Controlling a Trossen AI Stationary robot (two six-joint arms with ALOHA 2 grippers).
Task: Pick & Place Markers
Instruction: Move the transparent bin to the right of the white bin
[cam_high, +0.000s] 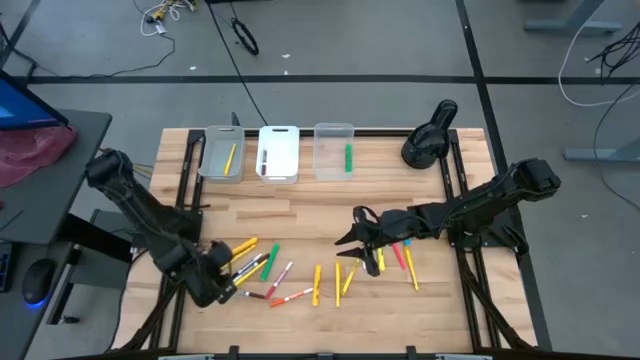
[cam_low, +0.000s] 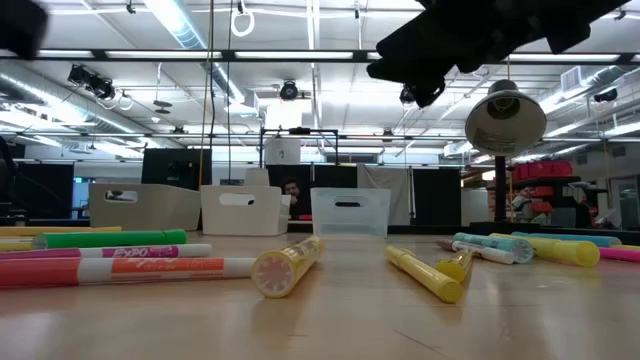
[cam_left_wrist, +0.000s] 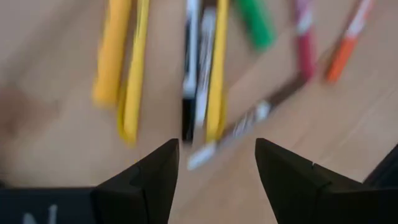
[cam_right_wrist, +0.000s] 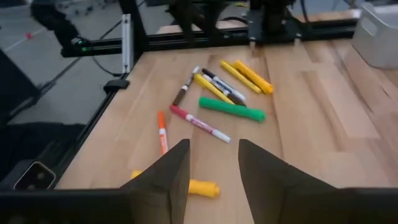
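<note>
Markers lie flat on the wooden table in two loose groups. The left group (cam_high: 258, 264) holds yellow, orange, green, red and black-and-white ones; the right group (cam_high: 385, 262) holds yellow, red and blue ones. My left gripper (cam_high: 222, 272) points steeply down over the left group's near-left end, open, with markers (cam_left_wrist: 208, 74) showing beyond its fingertips (cam_left_wrist: 217, 165). My right gripper (cam_high: 350, 236) hovers above the table at the right group's left side, open (cam_right_wrist: 214, 168), looking across at the left group (cam_right_wrist: 231, 109). Neither gripper touches a marker.
Three small bins stand in a row at the far edge: grey (cam_high: 222, 153) with a yellow marker, white (cam_high: 278, 152) with a dark one, clear (cam_high: 334, 150) with a green one. A black lamp-like object (cam_high: 430, 135) stands at the far right. Bare wood lies between bins and markers.
</note>
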